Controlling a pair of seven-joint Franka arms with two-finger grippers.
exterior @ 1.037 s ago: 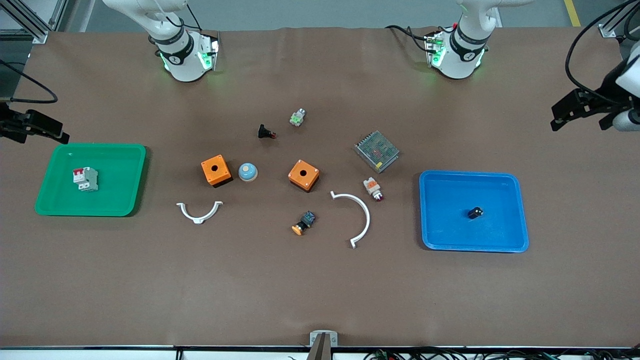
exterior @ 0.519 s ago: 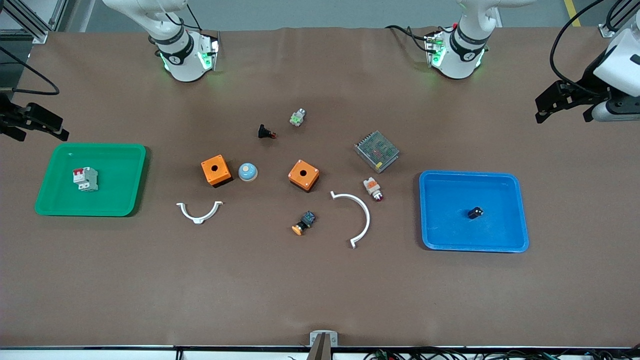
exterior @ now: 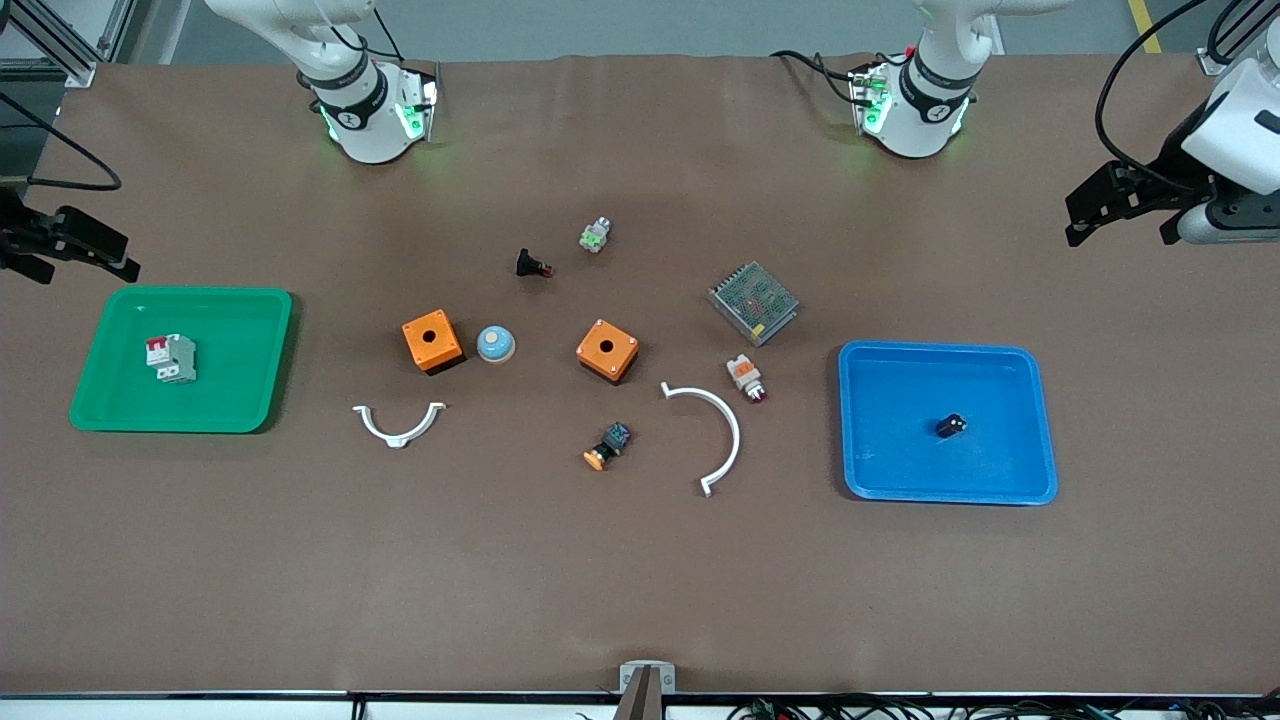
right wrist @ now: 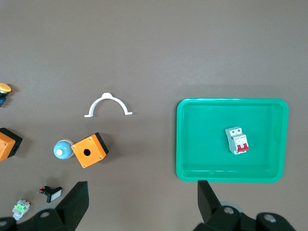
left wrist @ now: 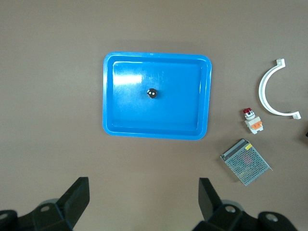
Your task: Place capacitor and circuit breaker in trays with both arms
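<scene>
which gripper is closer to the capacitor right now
Left. The left gripper is up at the blue tray's end, the capacitor inside; the right gripper is by the green tray.

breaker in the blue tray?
No, the circuit breaker lies in the green tray; the blue tray holds only the capacitor.

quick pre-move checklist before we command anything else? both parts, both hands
1. capacitor in the blue tray: ok.
2. circuit breaker in the green tray: ok.
3. left hand empty, fingers spread: ok.
4. right hand empty, fingers spread: ok.
5. Both hands off the trays, at the table's ends: ok.
6. Other parts, such as the mesh box, outside both trays: ok.
</scene>
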